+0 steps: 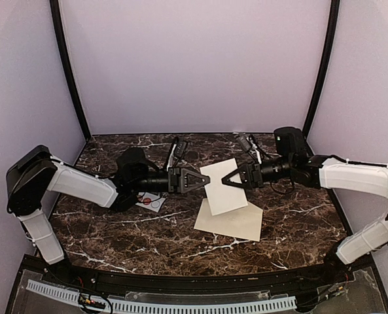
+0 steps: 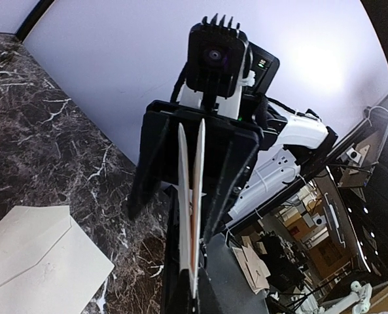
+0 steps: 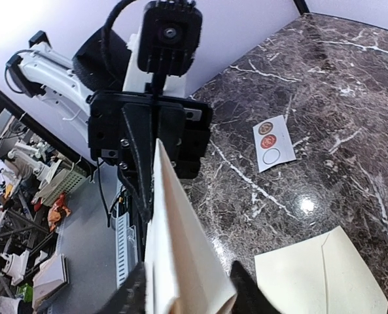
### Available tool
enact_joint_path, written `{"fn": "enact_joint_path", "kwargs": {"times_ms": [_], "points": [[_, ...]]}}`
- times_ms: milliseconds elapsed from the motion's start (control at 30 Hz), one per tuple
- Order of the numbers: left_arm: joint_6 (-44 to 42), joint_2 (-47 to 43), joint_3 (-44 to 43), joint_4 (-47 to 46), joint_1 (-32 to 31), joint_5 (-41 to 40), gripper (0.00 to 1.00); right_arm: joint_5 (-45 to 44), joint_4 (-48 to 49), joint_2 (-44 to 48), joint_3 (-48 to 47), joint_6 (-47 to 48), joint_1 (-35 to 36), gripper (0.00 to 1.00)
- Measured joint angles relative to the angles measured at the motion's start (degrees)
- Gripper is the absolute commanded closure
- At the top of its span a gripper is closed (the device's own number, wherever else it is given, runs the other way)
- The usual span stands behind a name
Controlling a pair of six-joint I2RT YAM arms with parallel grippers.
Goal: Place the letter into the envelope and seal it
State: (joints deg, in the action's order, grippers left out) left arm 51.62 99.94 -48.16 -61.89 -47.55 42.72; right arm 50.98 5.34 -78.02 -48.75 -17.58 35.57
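Note:
The letter (image 1: 223, 186), a pale folded sheet, hangs in the air between my two grippers over the middle of the table. My left gripper (image 1: 205, 179) is shut on its left edge. In the left wrist view the two folded layers of the letter (image 2: 190, 209) run edge-on between the fingers of the left gripper (image 2: 195, 261). My right gripper (image 1: 225, 181) is at the sheet's right edge. Its jaws stand apart in the right wrist view (image 3: 187, 288), with the spread fold of the letter (image 3: 180, 248) between them. The cream envelope (image 1: 236, 222) lies flat below, flap side visible (image 3: 324, 275).
A small white sheet with round seal stickers (image 1: 151, 201) lies on the dark marble table (image 1: 115, 235) under the left arm, also seen in the right wrist view (image 3: 272, 140). The envelope's corner (image 2: 36, 255) shows left of the left fingers. Pale walls enclose the table on three sides.

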Motion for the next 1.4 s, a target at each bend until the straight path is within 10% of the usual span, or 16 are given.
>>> {"fn": "enact_joint_path", "kwargs": {"times_ms": [200,667,833,1100,1400], "points": [[-2.82,-9.03,3.52,11.28,2.01,-7.02,1.0,-11.04,-7.13,-2.49,-2.97,3.8,-1.4,0.17],[-10.23,-32.28,6.4,38.84,14.05,-13.62,1.0,-26.86,-17.57,-18.12,-5.49,11.74,-7.78,0.24],[-11.06,-33.44,6.36,43.15,14.8,-12.74,1.0,-23.43,-18.86,-20.83,-6.25,14.84,-7.54,0.4],[-11.08,-34.49,6.29,45.46,15.52,-11.47,1.0,-20.72,-20.63,-27.34,-9.42,18.12,-4.72,1.0],[-11.02,-36.09,6.29,46.18,16.0,-11.54,1.0,-21.14,-18.53,-21.4,-5.97,11.1,-2.62,1.0]]}}
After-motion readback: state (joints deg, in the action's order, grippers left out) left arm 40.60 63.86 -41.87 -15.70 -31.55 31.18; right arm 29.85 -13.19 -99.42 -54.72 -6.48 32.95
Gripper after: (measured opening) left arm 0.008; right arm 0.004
